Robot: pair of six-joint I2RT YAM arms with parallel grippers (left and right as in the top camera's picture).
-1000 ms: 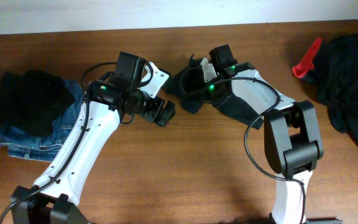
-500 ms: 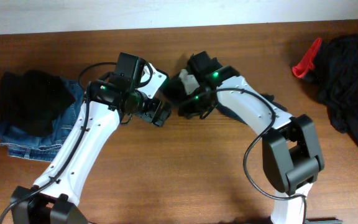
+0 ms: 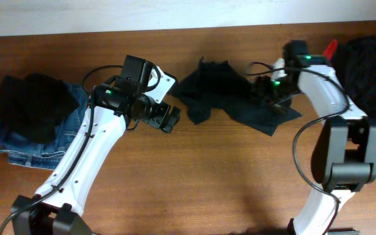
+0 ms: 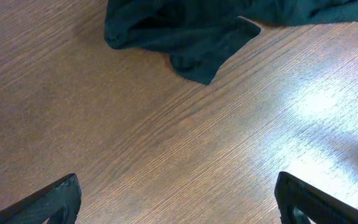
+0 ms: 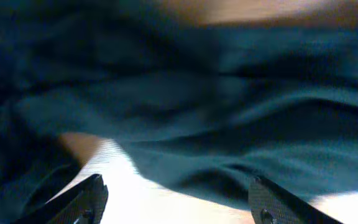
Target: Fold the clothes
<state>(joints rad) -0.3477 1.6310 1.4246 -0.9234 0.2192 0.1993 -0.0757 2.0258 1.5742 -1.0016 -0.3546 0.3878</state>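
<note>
- Wooden table (image 3: 194, 189) bears everything.
- Dark teal T-shirt (image 3: 230, 98) lies crumpled at the far middle, between both arms.
- Right gripper (image 3: 268, 91), fingers apart, sits over the shirt's right part.
- Left gripper (image 3: 168, 119), fingers apart, hangs over bare wood beside the shirt.

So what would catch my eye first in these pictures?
The crumpled dark teal T-shirt in the middle of the wooden table. The right claw is open above its right part, and the left claw is open over bare wood beside its left edge. A black garment on blue jeans lies far left, a dark heap far right.
</note>
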